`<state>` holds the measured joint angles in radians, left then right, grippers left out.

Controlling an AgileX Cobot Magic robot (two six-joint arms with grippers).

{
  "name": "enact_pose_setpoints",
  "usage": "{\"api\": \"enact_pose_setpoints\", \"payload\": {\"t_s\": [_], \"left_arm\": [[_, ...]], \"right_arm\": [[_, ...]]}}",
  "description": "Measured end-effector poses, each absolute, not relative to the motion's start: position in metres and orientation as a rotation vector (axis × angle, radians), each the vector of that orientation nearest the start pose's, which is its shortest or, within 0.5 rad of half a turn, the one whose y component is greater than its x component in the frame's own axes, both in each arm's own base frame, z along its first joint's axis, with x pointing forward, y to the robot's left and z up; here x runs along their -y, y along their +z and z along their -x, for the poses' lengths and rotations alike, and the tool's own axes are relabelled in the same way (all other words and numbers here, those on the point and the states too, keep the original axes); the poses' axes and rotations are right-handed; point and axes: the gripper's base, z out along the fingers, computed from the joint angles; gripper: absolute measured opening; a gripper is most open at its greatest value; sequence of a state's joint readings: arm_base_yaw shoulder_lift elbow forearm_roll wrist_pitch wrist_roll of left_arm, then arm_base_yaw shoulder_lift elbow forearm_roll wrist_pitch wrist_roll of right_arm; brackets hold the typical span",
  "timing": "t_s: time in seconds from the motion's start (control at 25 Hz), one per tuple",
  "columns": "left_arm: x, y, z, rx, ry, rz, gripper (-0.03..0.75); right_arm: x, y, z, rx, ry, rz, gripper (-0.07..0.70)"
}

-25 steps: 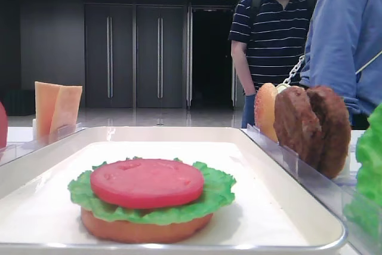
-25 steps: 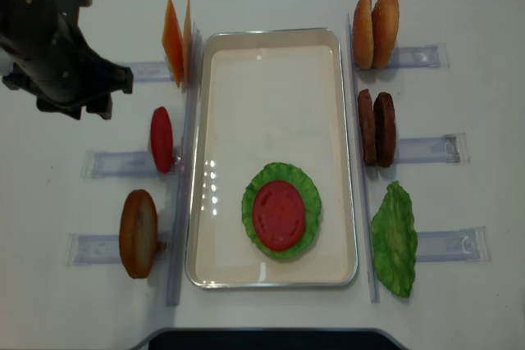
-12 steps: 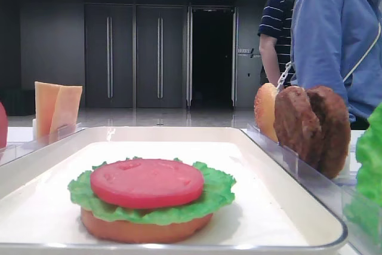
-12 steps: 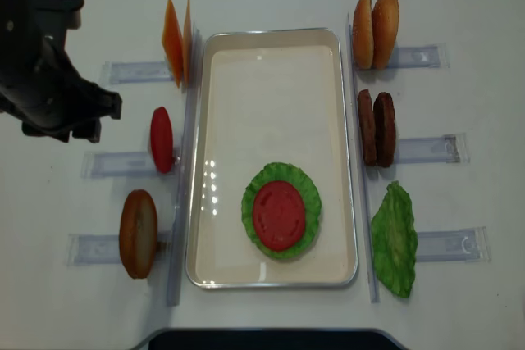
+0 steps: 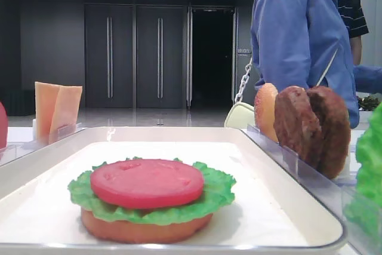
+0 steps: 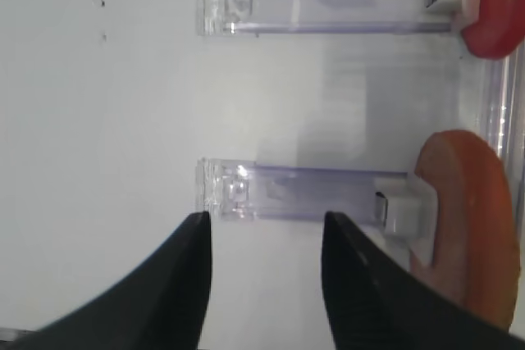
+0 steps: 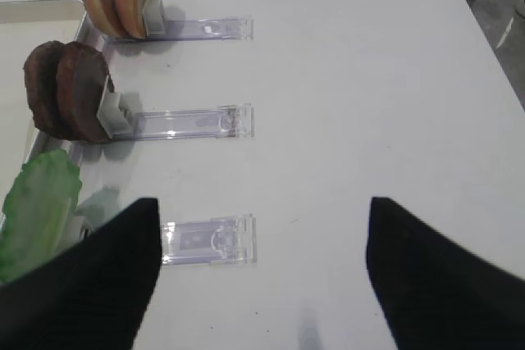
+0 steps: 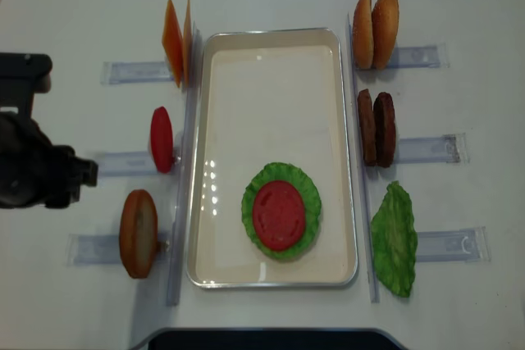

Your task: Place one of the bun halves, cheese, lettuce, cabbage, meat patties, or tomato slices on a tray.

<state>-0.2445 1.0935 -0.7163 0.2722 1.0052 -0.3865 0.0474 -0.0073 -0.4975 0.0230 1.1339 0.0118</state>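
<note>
The off-white tray (image 8: 271, 33) holds a stack: a tomato slice (image 8: 279, 215) on lettuce (image 8: 308, 193) on a bun half (image 5: 143, 231). Left of the tray, cheese (image 8: 176, 38), another tomato slice (image 8: 162, 138) and a bun half (image 8: 138, 233) stand in clear holders. On the right stand two bun halves (image 8: 376, 30), two meat patties (image 8: 376, 129) and a green leaf (image 8: 394, 239). My left arm (image 8: 41, 174) is at the far left. The left gripper (image 6: 264, 227) is open and empty over the table beside the bun half (image 6: 463, 219). The right gripper (image 7: 256, 211) is open and empty.
Clear plastic holders (image 8: 435, 243) stick out on both sides of the tray. A person in a blue jacket (image 5: 298, 40) stands behind the table. The table's near edge (image 8: 262, 340) lies just below the tray.
My left arm has moved toward the near edge, from beside the cheese and tomato holders to beside the left bun half. The people behind have shifted. The stack has not moved.
</note>
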Motion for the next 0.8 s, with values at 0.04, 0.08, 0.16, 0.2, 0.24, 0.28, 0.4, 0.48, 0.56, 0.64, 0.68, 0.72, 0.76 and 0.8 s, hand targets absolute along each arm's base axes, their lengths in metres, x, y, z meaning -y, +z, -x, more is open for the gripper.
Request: {"api": "enact_pose_setpoints", "payload": {"t_s": [0.04, 0.08, 0.16, 0.2, 0.24, 0.28, 0.4, 0.48, 0.56, 0.64, 0.68, 0.72, 0.76, 0.8], "left_arm": [[0.022, 0.256, -0.17, -2.79, 0.203, 0.043, 0.339], [0.021, 0.255, -0.166, -2.785, 0.192, 0.048, 0.339], [0.019, 0.255, -0.155, -2.771, 0.17, 0.058, 0.339], [0.018, 0.255, -0.149, -2.758, 0.158, 0.059, 0.339], [0.017, 0.254, -0.143, -2.755, 0.146, 0.054, 0.339], [0.017, 0.253, -0.139, -2.75, 0.136, 0.043, 0.339], [0.016, 0.251, -0.123, -2.731, 0.091, 0.015, 0.339], [0.015, 0.25, -0.112, -2.714, 0.059, -0.007, 0.339], [0.014, 0.25, -0.102, -2.692, 0.033, -0.027, 0.339], [0.013, 0.251, -0.093, -2.657, 0.01, -0.055, 0.339], [0.013, 0.251, -0.089, -2.643, -0.001, -0.066, 0.339], [0.012, 0.253, -0.085, -2.62, -0.01, -0.077, 0.339], [0.012, 0.255, -0.081, -2.595, -0.023, -0.098, 0.339], [0.012, 0.257, -0.078, -2.573, -0.032, -0.117, 0.339]], "right_arm": [[-0.001, 0.271, 0.009, -2.113, 0.063, 0.04, 0.524], [-0.001, 0.271, 0.009, -2.113, 0.063, 0.04, 0.524], [-0.001, 0.271, 0.009, -2.113, 0.063, 0.04, 0.524], [-0.001, 0.271, 0.009, -2.113, 0.063, 0.04, 0.524], [-0.001, 0.271, 0.009, -2.113, 0.063, 0.04, 0.524], [-0.001, 0.271, 0.009, -2.113, 0.063, 0.04, 0.524], [-0.001, 0.271, 0.009, -2.113, 0.063, 0.04, 0.524], [-0.001, 0.271, 0.009, -2.113, 0.063, 0.04, 0.524], [-0.001, 0.271, 0.009, -2.113, 0.063, 0.04, 0.524], [-0.001, 0.271, 0.009, -2.113, 0.063, 0.04, 0.524], [-0.001, 0.271, 0.009, -2.113, 0.063, 0.04, 0.524], [-0.001, 0.271, 0.009, -2.113, 0.063, 0.04, 0.524], [-0.001, 0.271, 0.009, -2.113, 0.063, 0.04, 0.524], [-0.001, 0.271, 0.009, -2.113, 0.063, 0.04, 0.524]]}}
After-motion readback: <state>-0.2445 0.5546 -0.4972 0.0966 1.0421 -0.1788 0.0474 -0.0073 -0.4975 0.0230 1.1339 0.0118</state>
